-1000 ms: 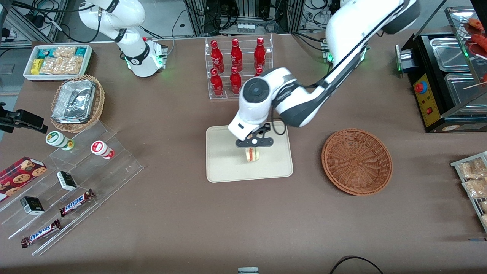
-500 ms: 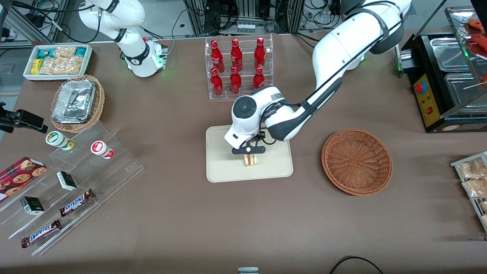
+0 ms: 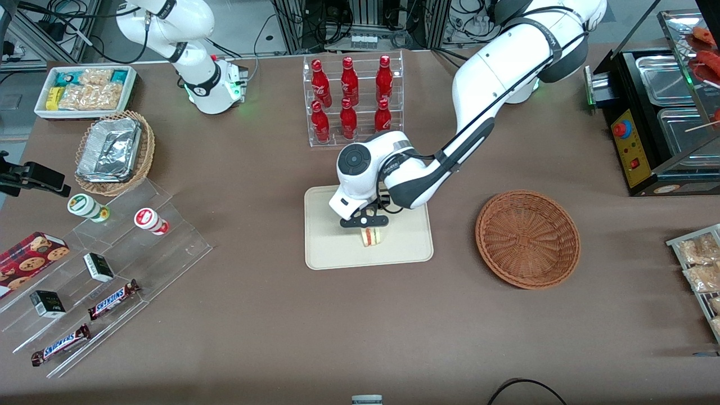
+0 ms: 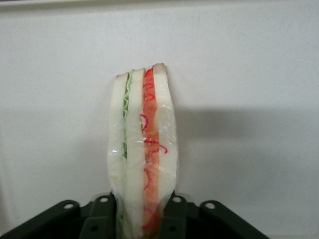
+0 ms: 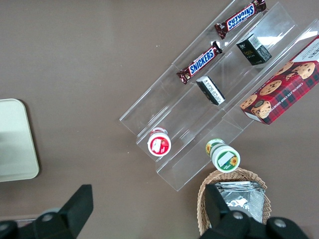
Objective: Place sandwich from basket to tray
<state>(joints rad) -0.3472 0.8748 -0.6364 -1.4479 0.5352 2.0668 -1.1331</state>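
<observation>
The sandwich (image 3: 371,237) is out of the basket (image 3: 527,238), which sits bare at right of centre in the front view, and stands on edge over the tray (image 3: 333,247) in the middle of the frame, at or just above its cream surface; whether it actually touches cannot be told. The gripper (image 3: 365,226) hangs directly above it, fingers closed on the wedge's bread faces, as the wrist view shows with the sandwich (image 4: 143,149) rising from between the dark finger bases (image 4: 99,219) against the pale tray (image 4: 249,74). So the carry looks done; what is left, I judge, is letting go and lifting clear, with some chance the narrow wedge tips over once freed. The table (image 3: 281,337) is covered in a matte brown sheet. At upper centre stands a clear rack of red bottles (image 3: 350,95); at lower left, clear stepped shelves (image 3: 112,270) hold snack bars and small cartons; at far right sits a black food warmer (image 3: 652,129).
</observation>
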